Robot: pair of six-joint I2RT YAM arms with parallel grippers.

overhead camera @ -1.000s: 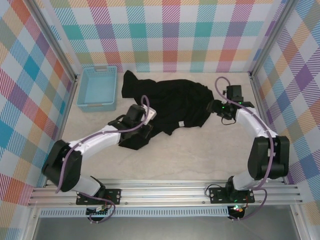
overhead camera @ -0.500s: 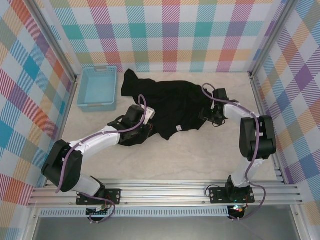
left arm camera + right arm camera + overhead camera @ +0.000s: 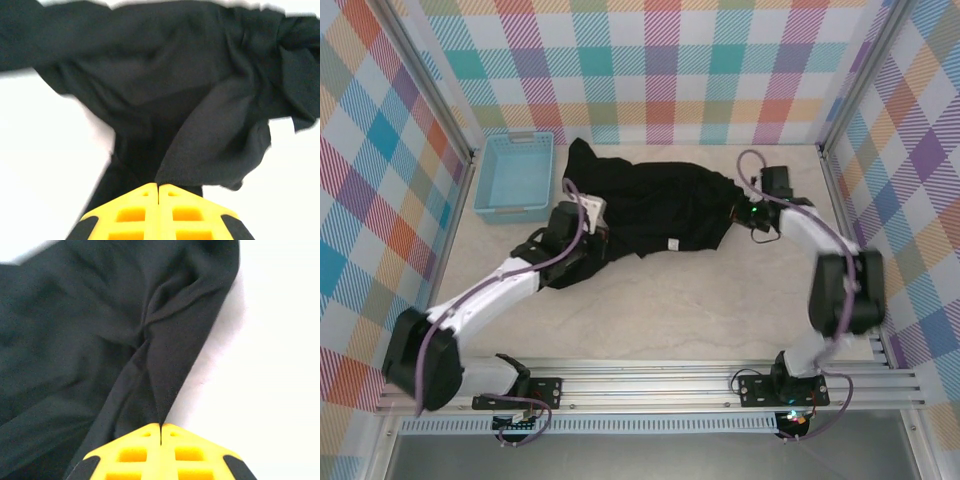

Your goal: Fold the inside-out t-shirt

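Observation:
The inside-out t-shirt (image 3: 660,205) lies crumpled at the back middle of the table, black, with a small white tag (image 3: 672,245) near its front edge. My left gripper (image 3: 597,238) sits at the shirt's left front part. In the left wrist view its yellow fingers (image 3: 145,210) are pressed together, shut on a fold of the black cloth (image 3: 165,90). My right gripper (image 3: 738,213) is at the shirt's right edge. Its yellow fingers (image 3: 180,452) are likewise shut, pinching the hem of the cloth (image 3: 75,340).
A light blue plastic basket (image 3: 515,176) stands at the back left, close to the shirt's left sleeve. Checked walls enclose the table on three sides. Bare beige tabletop (image 3: 670,310) stretches in front of the shirt.
My right gripper moved in to the shirt's right edge and shut on it. The left arm drew its bunch of cloth back and to the left, toward the basket.

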